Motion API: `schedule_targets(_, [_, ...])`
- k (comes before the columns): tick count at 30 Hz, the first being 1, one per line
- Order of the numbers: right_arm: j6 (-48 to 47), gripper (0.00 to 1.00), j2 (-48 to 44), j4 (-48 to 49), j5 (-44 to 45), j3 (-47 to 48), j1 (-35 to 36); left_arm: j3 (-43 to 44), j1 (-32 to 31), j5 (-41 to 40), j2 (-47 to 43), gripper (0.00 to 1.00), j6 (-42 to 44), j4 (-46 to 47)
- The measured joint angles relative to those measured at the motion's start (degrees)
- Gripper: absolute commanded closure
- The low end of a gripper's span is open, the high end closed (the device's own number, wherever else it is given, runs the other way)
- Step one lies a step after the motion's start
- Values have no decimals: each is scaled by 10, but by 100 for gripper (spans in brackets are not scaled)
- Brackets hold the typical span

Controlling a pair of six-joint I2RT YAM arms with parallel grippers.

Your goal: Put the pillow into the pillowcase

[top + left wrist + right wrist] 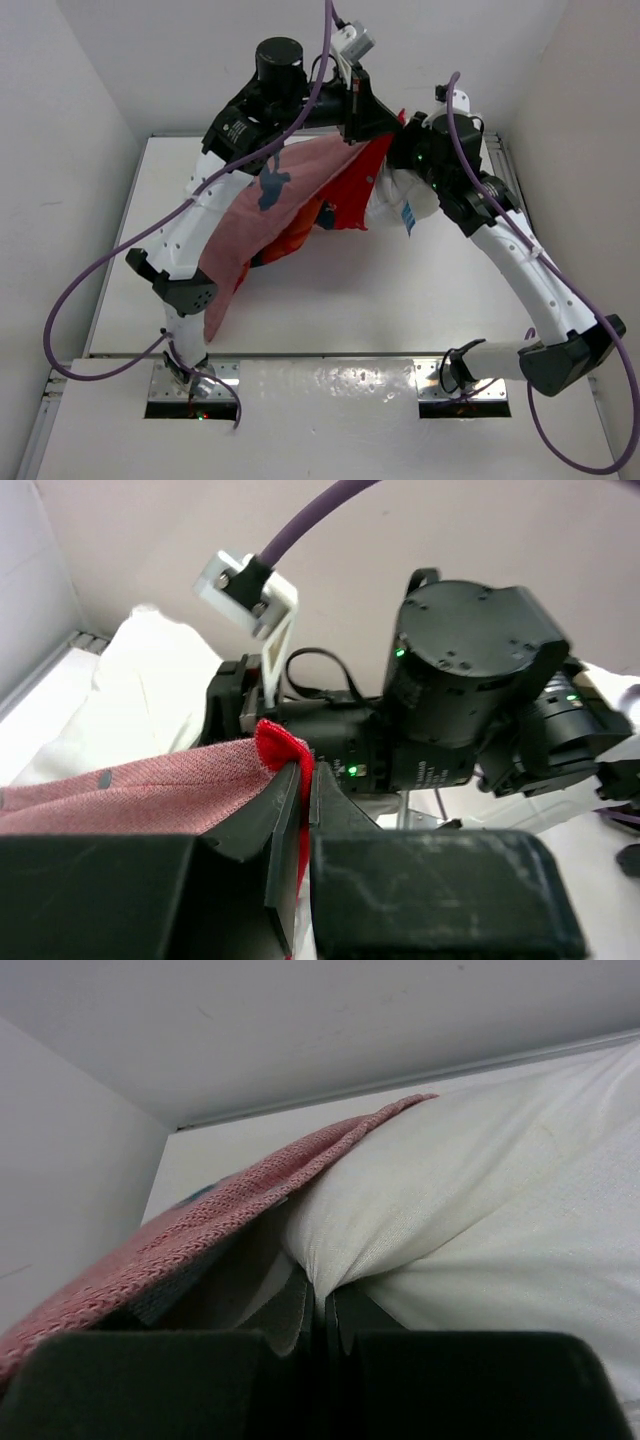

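White table [400,300] and bare white walls frame the work. My left gripper [303,777] is clamped on a red fold of the pillowcase [290,190], lifting it at upper centre of the overhead view. The cloth drapes toward lower left, its pinkish inside showing. My right gripper [322,1302] is pinched tight on a corner of the pillow [392,200], which sits right of centre, partly under the pillowcase edge. Judgement: insertion has barely begun. The next move calls for letting go of that corner and moving my right gripper back to the right while my left holds the mouth wide.
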Motion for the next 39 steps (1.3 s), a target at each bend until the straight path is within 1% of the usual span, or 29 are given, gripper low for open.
schedule_targets(4, [4, 100, 3, -13, -1, 0, 0, -3, 3, 17, 0, 100, -22, 15])
schedule_targets(6, [6, 72, 1, -13, -9, 0, 0, -9, 3, 22, 0, 100, -18, 23])
schedule_targets(8, [0, 41, -3, -9, -23, -4, 0, -20, 3, 19, -1, 100, -2, 23])
schedule_targets(9, [-8, 21, -6, -13, -30, -4, 0, -30, 3, 15, -4, 100, 6, 23])
schedule_targets(11, [-20, 6, -8, -34, -35, -4, -2, -52, 7, 2, -9, 100, 20, 20])
schedule_targets(12, [-25, 1, -9, -51, -37, -5, -6, -61, 10, -3, -13, 100, 26, 17])
schedule_targets(16, [-43, 1, -22, -110, -72, -25, -51, -86, 23, -40, -28, 100, 51, 9])
schedule_targets(23, [-66, 1, -65, -222, -137, -28, -168, -136, 59, -94, -52, 100, 99, -9])
schedule_targets(26, [-69, 1, -65, -254, -162, -9, -204, -159, 60, -106, -62, 100, 116, -21])
schedule_targets(30, [-69, 3, -53, -280, -183, 37, -235, -163, 59, -115, -63, 100, 133, -33])
schedule_targets(31, [-69, 5, -48, -284, -187, 51, -242, -163, 59, -119, -64, 100, 135, -34])
schedule_targets(32, [-70, 12, -38, -290, -193, 69, -249, -163, 59, -122, -65, 100, 138, -34])
schedule_targets(34, [-71, 22, -23, -293, -203, 92, -260, -163, 60, -127, -67, 100, 144, -35])
schedule_targets(35, [-71, 39, -15, -293, -212, 97, -268, -163, 59, -128, -69, 100, 147, -37])
schedule_targets(39, [-70, 64, 6, -290, -234, 84, -297, -170, 60, -136, -81, 100, 158, -45])
